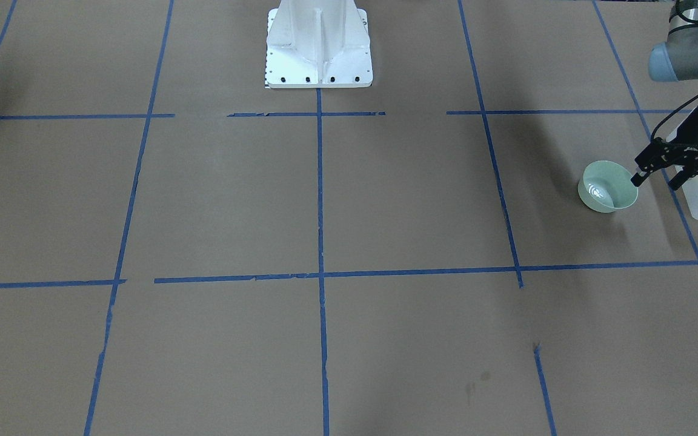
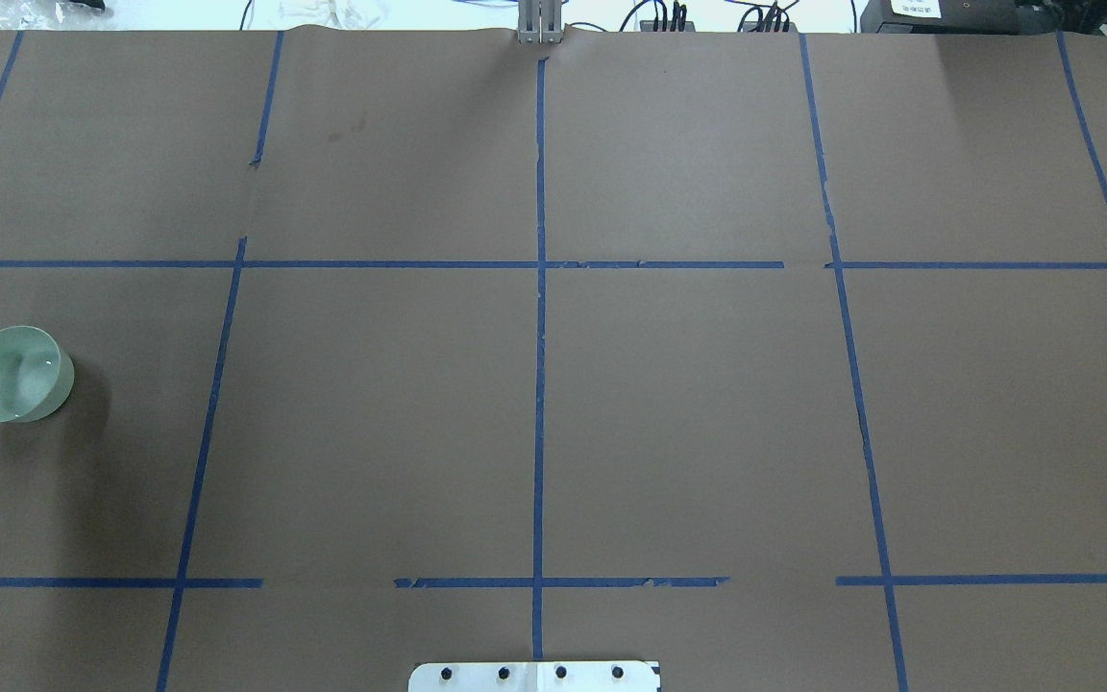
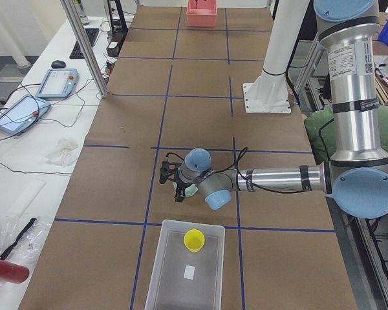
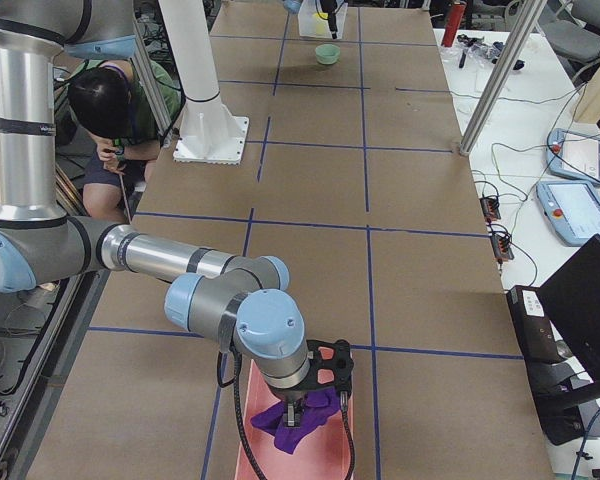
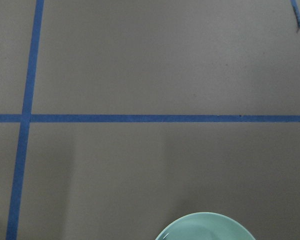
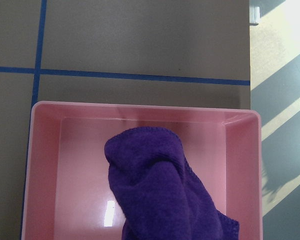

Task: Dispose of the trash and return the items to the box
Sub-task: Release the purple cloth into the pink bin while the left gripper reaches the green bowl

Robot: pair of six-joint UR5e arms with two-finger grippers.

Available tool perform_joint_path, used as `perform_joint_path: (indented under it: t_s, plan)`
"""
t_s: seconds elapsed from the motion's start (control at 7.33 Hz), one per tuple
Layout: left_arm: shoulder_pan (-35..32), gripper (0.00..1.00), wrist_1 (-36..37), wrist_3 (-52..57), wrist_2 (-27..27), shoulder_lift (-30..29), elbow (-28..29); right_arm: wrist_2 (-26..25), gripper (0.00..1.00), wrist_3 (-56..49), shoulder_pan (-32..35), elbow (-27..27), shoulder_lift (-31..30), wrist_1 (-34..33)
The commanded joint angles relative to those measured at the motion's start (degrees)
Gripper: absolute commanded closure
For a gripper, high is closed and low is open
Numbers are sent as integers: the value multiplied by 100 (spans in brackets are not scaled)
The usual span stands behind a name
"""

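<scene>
The mint-green bowl [image 1: 606,189] stands upright on the brown table at its left end; it also shows in the overhead view [image 2: 13,375] and at the bottom of the left wrist view [image 5: 205,229]. My left gripper [image 1: 658,178] is open, with one fingertip [image 1: 638,177] at the bowl's rim on the box side. The frosted box [image 3: 181,284] stands just beyond the bowl, at the table's end. The yellow cup [image 3: 194,240] stands inside it. My right gripper [image 4: 315,405] hangs over a pink bin [image 4: 248,440] with a purple cloth [image 6: 155,190]; it is nearly shut.
The white robot base [image 1: 319,48] stands at the middle of the table's robot side. Blue tape lines grid the brown paper. The pink bin [image 6: 45,165] sits at the table's right end. A person [image 4: 110,110] crouches behind the robot base.
</scene>
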Motion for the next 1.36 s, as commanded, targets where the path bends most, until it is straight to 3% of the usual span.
perform_joint_path:
  t_s: [0.0, 0.14, 0.68, 0.95, 1.23]
  plan:
    - [184, 0, -33, -25, 41, 4, 121, -23, 68, 43, 1, -200, 4, 18]
    - [263, 0, -33, -25, 41, 4, 131, -31, 1, 52, 1, -227, -13, 36]
    - [492, 10, -42, 10, 199, 4, 244, -102, 0, 69, 1, -157, 5, 10]
    - [667, 28, -33, -7, 199, -5, 384, 3, 0, 96, 1, -43, 5, -8]
    - [686, 100, -33, -51, 199, 4, 368, 283, 0, 105, -16, 534, 13, -575]
